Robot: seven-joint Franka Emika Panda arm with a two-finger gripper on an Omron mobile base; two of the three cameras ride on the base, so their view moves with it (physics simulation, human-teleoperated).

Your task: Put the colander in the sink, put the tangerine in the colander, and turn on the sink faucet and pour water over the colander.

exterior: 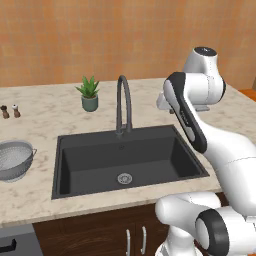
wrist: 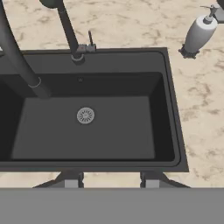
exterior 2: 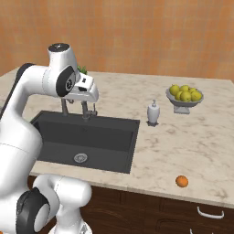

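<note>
While above sink (wrist: 170, 109), claw (wrist: 111, 178) colander-distant (exterior: 15, 159)

Sink (exterior: 100, 165) matt black; colander (exterior: 15, 159) perforated metal; counter (exterior 2: 201, 137) marbled stone.

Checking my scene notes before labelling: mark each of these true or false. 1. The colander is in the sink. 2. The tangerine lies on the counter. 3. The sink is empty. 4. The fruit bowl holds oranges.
1. False: the colander sits on the counter, left of the sink.
2. True: the tangerine lies near the counter's front edge.
3. True.
4. False: the fruit bowl holds yellow-green fruits.
</note>
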